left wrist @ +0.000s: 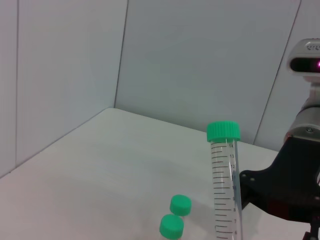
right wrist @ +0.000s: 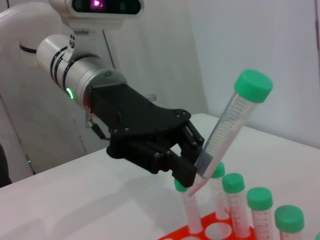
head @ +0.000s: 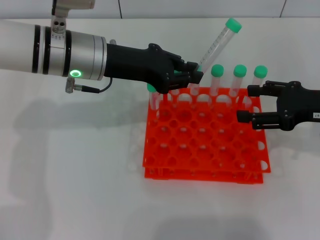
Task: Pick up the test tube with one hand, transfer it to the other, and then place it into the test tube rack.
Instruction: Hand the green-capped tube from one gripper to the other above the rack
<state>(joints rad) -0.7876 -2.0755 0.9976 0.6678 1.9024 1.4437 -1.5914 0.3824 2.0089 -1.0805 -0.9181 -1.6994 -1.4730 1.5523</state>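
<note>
My left gripper (head: 195,75), unlabelled and on the arm with the green ring, is shut on the lower end of the test tube (head: 216,46). It holds the tube tilted, green cap up and to the right, above the back row of the orange-red rack (head: 205,174). The same grip shows in the right wrist view, with the left gripper (right wrist: 196,172) and the tube (right wrist: 231,119). The left wrist view shows the tube (left wrist: 225,185) upright. My right gripper (head: 248,104), labelled, is open and empty over the rack's right edge, to the right of and lower than the tube.
Three green-capped tubes (head: 240,75) stand in the rack's back row, and three more are partly hidden behind the left gripper. Most holes nearer me hold nothing. White table lies all round the rack.
</note>
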